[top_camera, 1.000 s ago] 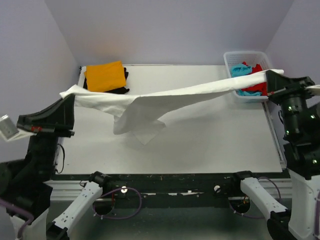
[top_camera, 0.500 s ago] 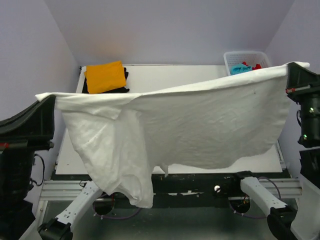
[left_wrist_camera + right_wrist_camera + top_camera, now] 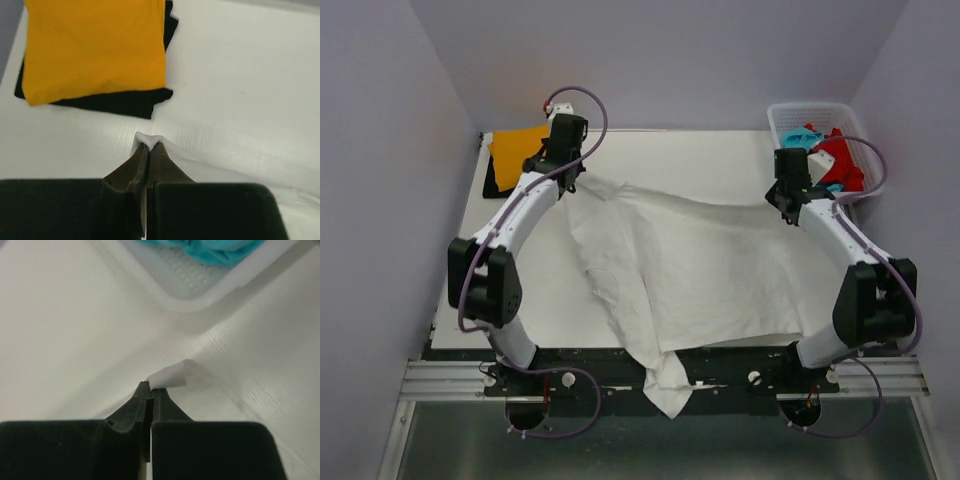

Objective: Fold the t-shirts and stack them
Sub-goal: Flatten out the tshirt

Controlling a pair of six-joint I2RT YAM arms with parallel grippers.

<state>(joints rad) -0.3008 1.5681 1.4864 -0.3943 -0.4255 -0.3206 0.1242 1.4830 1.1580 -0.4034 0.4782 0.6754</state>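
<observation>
**A:** The left gripper has its jaws pressed together on a small pinch of the white shirt. It sits well apart from the basket, straight across the table from it.

**B:** And the right gripper?

**A:** Also clamped, on a folded corner of the same cloth, just beside the basket's near corner.

**B:** So which way does the shirt lie from them?

**A:** The held edge runs sideways from beside the basket to the orange shirt. That one rests on the black shirt at the corner opposite the basket. From the held line, all the cloth spreads away from the basket's row, wrinkled. A tail of it hangs over the table's front edge.

**B:** Is either arm nearer?

**A:** Neither, since each holds one end. The body of the shirt lies wholly on one side of both grippers. A joint drag toward the basket's row would probably bring the hanging tail onto the table before any fold.

**B:** Which end is held, hem or shoulders?

**A:** That cannot be told from here.
</observation>
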